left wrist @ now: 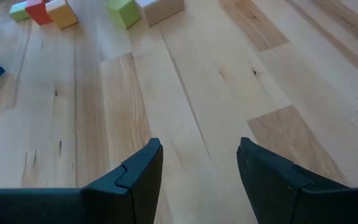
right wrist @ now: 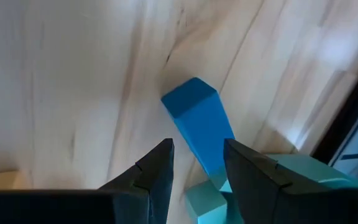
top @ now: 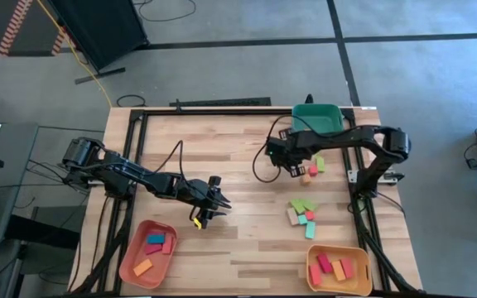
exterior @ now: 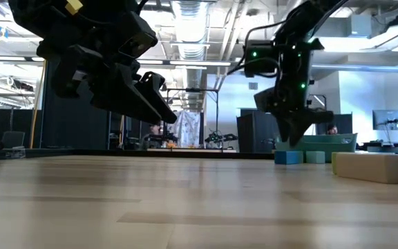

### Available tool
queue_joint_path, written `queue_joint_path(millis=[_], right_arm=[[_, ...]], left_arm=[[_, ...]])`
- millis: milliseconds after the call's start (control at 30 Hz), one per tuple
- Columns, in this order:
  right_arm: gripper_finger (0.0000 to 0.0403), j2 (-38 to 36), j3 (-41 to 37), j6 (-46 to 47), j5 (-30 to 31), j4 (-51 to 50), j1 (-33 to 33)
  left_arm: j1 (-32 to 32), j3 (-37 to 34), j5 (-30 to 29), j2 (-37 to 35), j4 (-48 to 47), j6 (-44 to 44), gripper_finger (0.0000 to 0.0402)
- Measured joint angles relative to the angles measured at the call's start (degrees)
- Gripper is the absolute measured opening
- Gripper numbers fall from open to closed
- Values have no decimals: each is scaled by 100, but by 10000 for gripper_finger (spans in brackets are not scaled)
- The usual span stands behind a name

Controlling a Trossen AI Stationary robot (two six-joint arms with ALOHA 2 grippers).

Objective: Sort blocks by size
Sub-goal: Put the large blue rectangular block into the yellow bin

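Upper centre of the high view, the right gripper [right wrist: 197, 163], part-open and empty, should straddle the blue bar [right wrist: 201, 127] squarely before closing; the left gripper [left wrist: 199, 171] waits open, empty.

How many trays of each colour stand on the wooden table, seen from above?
Green rectangular tray: 1
Salmon rectangular tray: 1
Orange rectangular tray: 1
Total: 3 trays
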Motion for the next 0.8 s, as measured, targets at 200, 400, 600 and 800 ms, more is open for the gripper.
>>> queue_joint_path(millis=[200, 400, 600, 800], right_arm=[[175, 349, 0, -191, -52, 27, -131], [175, 512, 19, -309, 20, 203, -181], [178, 309, 219, -88, -179, 81, -117], [207, 141, 328, -188, -179, -85, 42]], left_arm=[[0, 0, 0, 0, -4, -1, 197], [-1, 0, 0, 0, -14, -2, 197], [17, 0, 2, 0, -37, 57, 197], [118, 0, 0, 0, -35, 50, 197]])
